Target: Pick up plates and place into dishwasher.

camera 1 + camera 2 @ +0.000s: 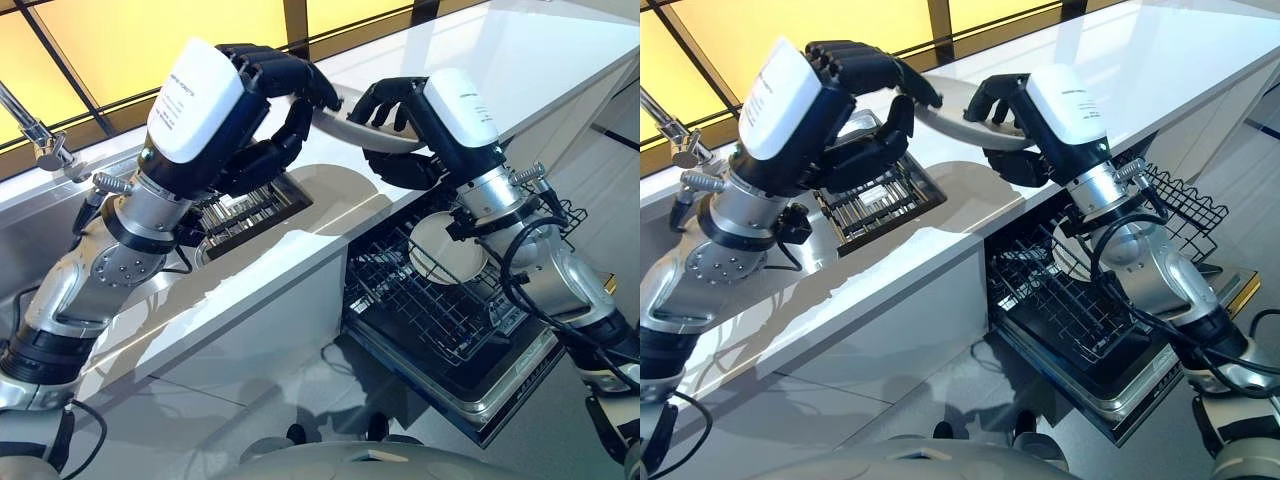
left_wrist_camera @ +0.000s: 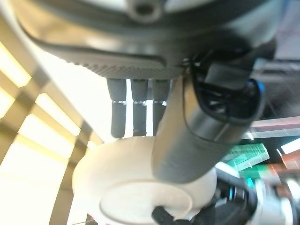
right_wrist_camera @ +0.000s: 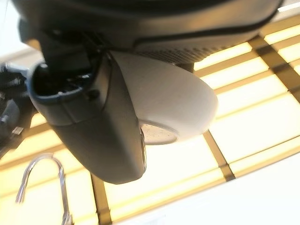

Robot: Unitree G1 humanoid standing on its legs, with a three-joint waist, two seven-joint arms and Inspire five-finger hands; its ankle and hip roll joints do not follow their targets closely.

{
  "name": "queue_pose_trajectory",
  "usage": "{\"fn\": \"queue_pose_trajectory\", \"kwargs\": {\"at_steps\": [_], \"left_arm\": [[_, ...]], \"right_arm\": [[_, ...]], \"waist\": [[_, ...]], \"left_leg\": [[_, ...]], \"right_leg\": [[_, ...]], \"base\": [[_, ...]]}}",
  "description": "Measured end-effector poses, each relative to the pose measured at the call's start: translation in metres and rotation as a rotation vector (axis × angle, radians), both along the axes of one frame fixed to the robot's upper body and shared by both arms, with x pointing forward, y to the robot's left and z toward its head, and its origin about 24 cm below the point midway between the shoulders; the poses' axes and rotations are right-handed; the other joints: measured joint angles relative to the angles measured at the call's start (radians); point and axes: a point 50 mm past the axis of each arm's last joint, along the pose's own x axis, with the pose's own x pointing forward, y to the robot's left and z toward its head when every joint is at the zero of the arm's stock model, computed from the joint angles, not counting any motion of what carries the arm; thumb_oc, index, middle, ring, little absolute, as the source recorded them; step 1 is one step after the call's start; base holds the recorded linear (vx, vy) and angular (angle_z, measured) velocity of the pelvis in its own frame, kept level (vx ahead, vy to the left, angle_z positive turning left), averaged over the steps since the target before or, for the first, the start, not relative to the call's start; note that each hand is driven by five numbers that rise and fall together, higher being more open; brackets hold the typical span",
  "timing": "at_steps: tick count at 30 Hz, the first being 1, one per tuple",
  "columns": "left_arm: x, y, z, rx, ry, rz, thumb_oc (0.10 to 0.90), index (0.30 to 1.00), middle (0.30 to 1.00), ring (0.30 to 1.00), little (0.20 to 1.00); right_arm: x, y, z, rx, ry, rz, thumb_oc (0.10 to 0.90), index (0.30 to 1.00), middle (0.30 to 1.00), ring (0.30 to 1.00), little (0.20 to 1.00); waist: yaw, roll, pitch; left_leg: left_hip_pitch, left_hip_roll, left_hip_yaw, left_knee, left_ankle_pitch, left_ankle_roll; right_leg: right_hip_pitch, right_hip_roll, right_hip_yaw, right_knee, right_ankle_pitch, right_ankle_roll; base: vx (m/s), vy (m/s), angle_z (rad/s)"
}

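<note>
A white plate (image 1: 345, 125) hangs in the air above the white counter (image 1: 520, 60), gripped from both sides. My left hand (image 1: 275, 125) curls its fingers over the plate's left rim. In the left wrist view the thumb (image 2: 187, 136) lies on the near face of the plate (image 2: 131, 187), with the fingers behind it. My right hand (image 1: 395, 105) is curled round the right rim, and its thumb (image 3: 103, 126) presses on the plate (image 3: 180, 96). The open dishwasher's lower rack (image 1: 420, 305) is pulled out below my right arm, with another white plate (image 1: 445, 250) standing in it.
A sink (image 1: 250, 210) with a metal rack in it is sunk into the counter under my left hand. A faucet (image 1: 35, 130) stands at the far left. The dishwasher door (image 1: 500, 385) lies open over the grey floor (image 1: 270, 400).
</note>
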Motion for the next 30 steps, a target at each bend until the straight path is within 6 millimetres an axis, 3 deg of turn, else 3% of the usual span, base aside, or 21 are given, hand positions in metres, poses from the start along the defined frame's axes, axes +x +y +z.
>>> {"fn": "queue_pose_trajectory", "kwargs": {"at_steps": [3, 8, 13, 16, 20, 24, 27, 30], "left_arm": [[0.012, 0.022, -0.008, -0.078, 0.103, 0.131, 0.8, 0.9, 0.9, 0.9, 0.9], [0.025, 0.082, -0.038, -0.154, 0.256, 0.462, 0.8, 0.9, 0.9, 0.9, 0.9], [0.021, 0.123, -0.062, -0.238, 0.346, 0.679, 0.8, 0.9, 0.9, 0.9, 0.9], [0.018, 0.127, -0.071, -0.27, 0.381, 0.706, 0.8, 0.9, 0.9, 0.9, 0.9], [0.016, 0.127, -0.083, -0.33, 0.413, 0.712, 0.8, 0.9, 0.9, 0.9, 0.9], [0.006, 0.132, -0.109, -0.411, 0.484, 0.747, 0.8, 0.9, 0.9, 0.9, 0.9], [-0.002, 0.128, -0.132, -0.463, 0.553, 0.757, 0.8, 0.9, 0.9, 0.9, 0.9], [-0.009, 0.129, -0.143, -0.478, 0.595, 0.773, 0.8, 0.9, 0.9, 0.9, 0.9]], "right_arm": [[0.004, -0.031, -0.009, 0.077, -0.021, -0.158, 0.1, 0.3, 0.3, 0.3, 0.2], [0.002, -0.083, -0.016, 0.162, -0.054, -0.409, 0.1, 0.3, 0.3, 0.3, 0.2], [-0.006, -0.113, -0.023, 0.217, -0.088, -0.562, 0.1, 0.3, 0.3, 0.3, 0.2], [-0.014, -0.124, -0.033, 0.334, -0.076, -0.601, 0.1, 0.3, 0.3, 0.3, 0.2], [-0.023, -0.134, -0.053, 0.635, -0.016, -0.591, 0.1, 0.3, 0.3, 0.3, 0.2], [-0.034, -0.131, -0.089, 0.973, 0.135, -0.497, 0.1, 0.3, 0.3, 0.3, 0.2], [-0.047, -0.125, -0.122, 1.009, 0.322, -0.46, 0.1, 0.3, 0.3, 0.3, 0.2], [-0.059, -0.122, -0.142, 0.968, 0.455, -0.439, 0.1, 0.3, 0.3, 0.3, 0.2]], "waist": [[0.01, 0.0, 0.0], [0.004, 0.001, 0.0], [-0.013, 0.001, 0.002], [-0.014, 0.001, 0.002], [-0.02, 0.003, 0.005], [-0.043, 0.007, 0.006], [-0.056, 0.009, 0.008], [-0.072, 0.011, 0.01]], "left_leg": [[-0.001, 0.0, -0.002, 0.0, 0.001, 0.0], [-0.003, 0.0, 0.0, 0.0, 0.001, 0.0], [-0.004, 0.0, 0.002, 0.0, 0.0, 0.0], [-0.003, 0.0, 0.006, 0.0, 0.0, 0.0], [-0.002, 0.0, 0.008, -0.002, 0.0, 0.0], [0.001, 0.001, 0.027, -0.003, -0.002, 0.001], [-0.001, 0.001, 0.034, -0.001, -0.004, 0.002], [0.0, 0.001, 0.042, -0.001, -0.006, 0.003]], "right_leg": [[0.0, 0.0, 0.0, 0.0, 0.0, 0.0], [-0.003, 0.0, 0.002, 0.0, -0.001, 0.001], [-0.005, 0.001, 0.006, -0.001, -0.002, 0.003], [-0.006, 0.001, 0.021, -0.001, -0.003, 0.003], [-0.006, 0.002, 0.032, -0.001, -0.003, 0.005], [-0.009, 0.004, 0.042, -0.001, -0.003, 0.005], [-0.017, 0.004, 0.054, -0.001, -0.003, 0.005], [-0.019, 0.005, 0.056, -0.001, -0.003, 0.005]], "base": [[0.0, 0.0, 0.0], [0.0, 0.0, 0.0], [0.01, 0.001, 0.0], [0.01, 0.004, -0.01], [0.03, 0.026, -0.04], [0.03, 0.027, -0.09], [0.03, 0.019, -0.13], [0.01, 0.006, -0.03]]}}
